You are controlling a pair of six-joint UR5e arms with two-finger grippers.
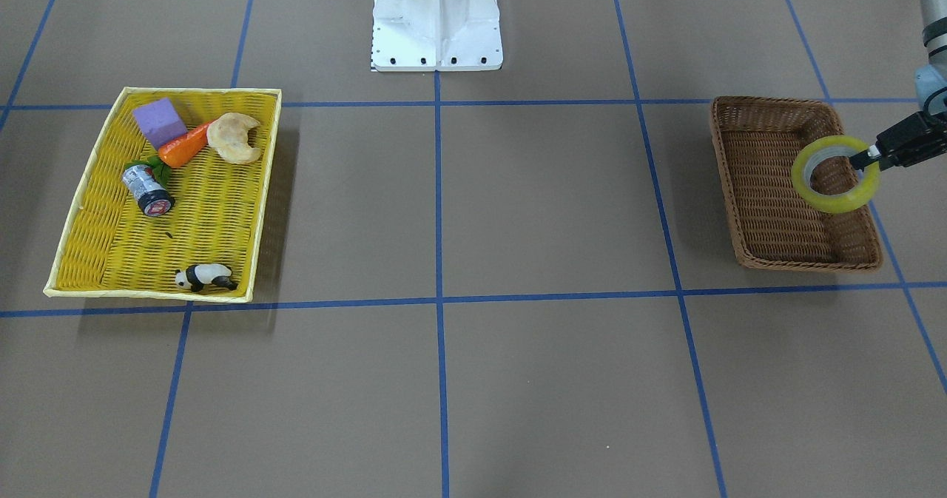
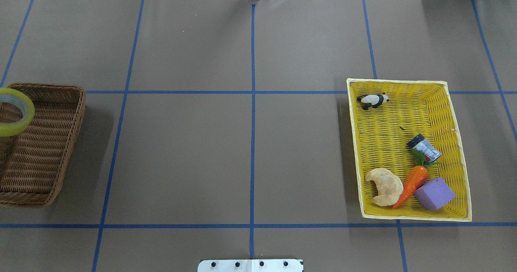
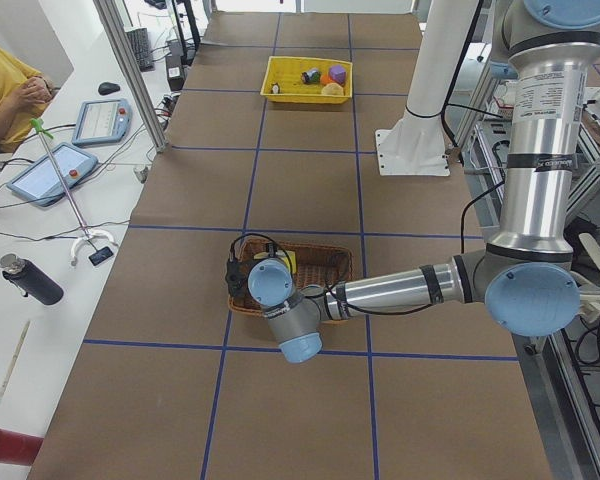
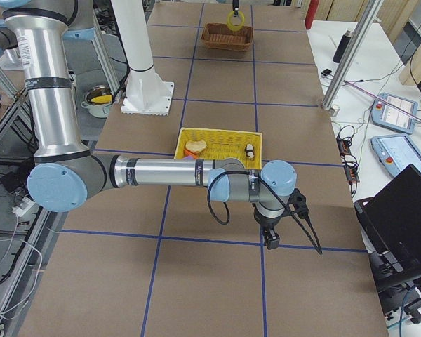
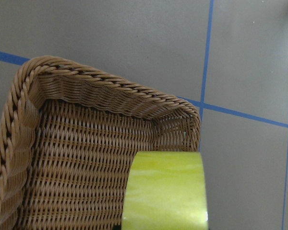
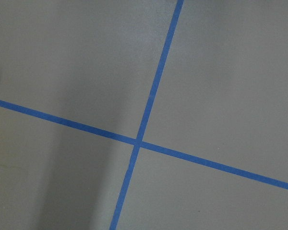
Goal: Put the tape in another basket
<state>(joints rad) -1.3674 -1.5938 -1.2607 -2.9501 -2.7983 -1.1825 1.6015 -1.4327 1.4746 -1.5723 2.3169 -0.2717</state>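
The tape [image 1: 836, 175], a yellow translucent roll with a white core, hangs a little above the dark brown wicker basket [image 1: 777, 209], over its half farther from the table's middle. My left gripper [image 1: 867, 159] is half open and opening to let go of the tape, which still hangs on its fingers. In the overhead view the tape [image 2: 14, 112] shows at the left edge over the basket [image 2: 44, 150]. The left wrist view shows the tape [image 5: 165, 191] over the basket's corner [image 5: 77, 158]. My right gripper [image 4: 272, 242] shows only in the exterior right view, low over bare table; I cannot tell whether it is open.
The yellow woven basket [image 1: 103, 261] on the other side holds a panda figure [image 1: 206, 277], a small can [image 1: 148, 189], a carrot [image 1: 185, 146], a purple block [image 1: 159, 121] and a croissant [image 1: 234, 138]. The white robot base [image 1: 436, 17] stands at the table's middle edge.
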